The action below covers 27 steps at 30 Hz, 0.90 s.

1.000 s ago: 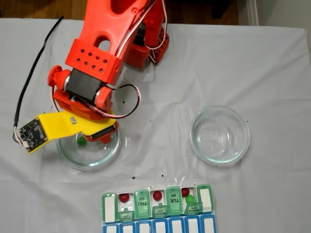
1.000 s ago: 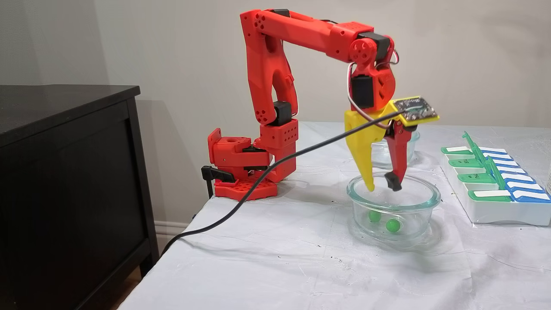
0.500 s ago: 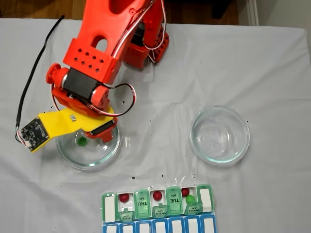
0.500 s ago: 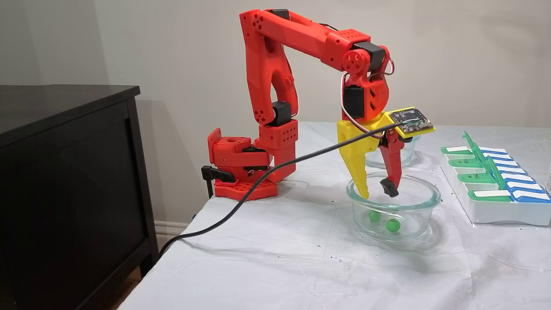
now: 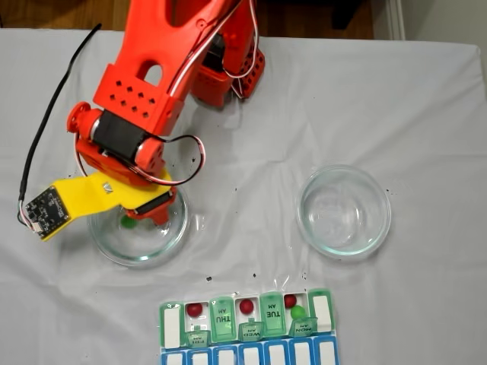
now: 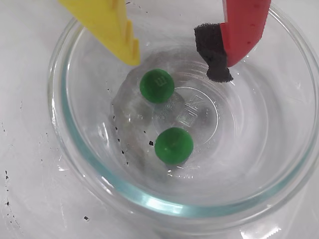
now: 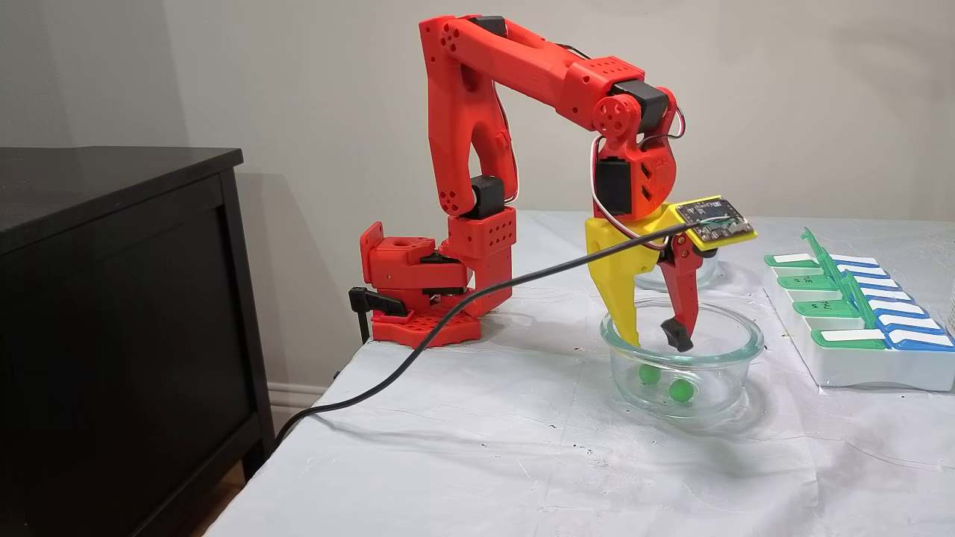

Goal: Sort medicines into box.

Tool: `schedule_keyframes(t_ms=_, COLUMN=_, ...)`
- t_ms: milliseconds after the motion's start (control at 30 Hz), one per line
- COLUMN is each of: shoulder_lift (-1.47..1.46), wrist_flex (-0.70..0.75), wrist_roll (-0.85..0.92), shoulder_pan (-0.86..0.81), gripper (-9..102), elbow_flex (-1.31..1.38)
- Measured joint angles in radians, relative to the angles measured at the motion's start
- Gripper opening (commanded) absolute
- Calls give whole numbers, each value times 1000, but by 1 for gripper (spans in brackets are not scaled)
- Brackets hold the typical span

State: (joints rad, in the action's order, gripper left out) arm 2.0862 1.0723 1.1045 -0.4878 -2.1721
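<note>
Two glossy green medicines [image 6: 157, 85] [image 6: 173, 145] lie in a round glass dish [image 6: 75, 144]. My gripper [image 6: 174, 62] hangs open inside the dish rim, just above them. Its yellow finger [image 6: 119, 30] is beside the upper ball, and the red finger's black pad [image 6: 213, 52] is to the right. In a fixed view the gripper [image 7: 656, 343] dips into the dish [image 7: 619, 365] over both balls [image 7: 649, 375] [image 7: 680, 389]. The green box [image 5: 221, 319] at the front holds three dark red medicines [image 5: 195, 309] [image 5: 246, 306] [image 5: 290, 300] and one green medicine [image 5: 297, 312] in open compartments.
A second glass dish [image 5: 344, 211] stands empty on the right of the white cloth. A blue row [image 5: 251, 356] runs along the box. The black cable [image 7: 448, 313] trails from the wrist camera off the table's left edge. A dark cabinet [image 7: 112, 298] stands beside the table.
The gripper has come down only a little at the dish rim, staying open. The green balls have not moved.
</note>
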Motion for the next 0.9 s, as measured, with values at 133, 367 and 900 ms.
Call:
schedule_keyframes(t_ms=133, shoulder_lift=-31, wrist_flex=-9, wrist_roll=0, shoulder_pan=6, gripper=22, elbow_flex=0)
schedule_keyframes(t_ms=367, shoulder_lift=-41, wrist_flex=-18, wrist_roll=0, shoulder_pan=6, gripper=21, elbow_flex=0)
schedule_keyframes(t_ms=900, shoulder_lift=-41, wrist_flex=-20, wrist_roll=44, shoulder_pan=-18, gripper=19, elbow_flex=0)
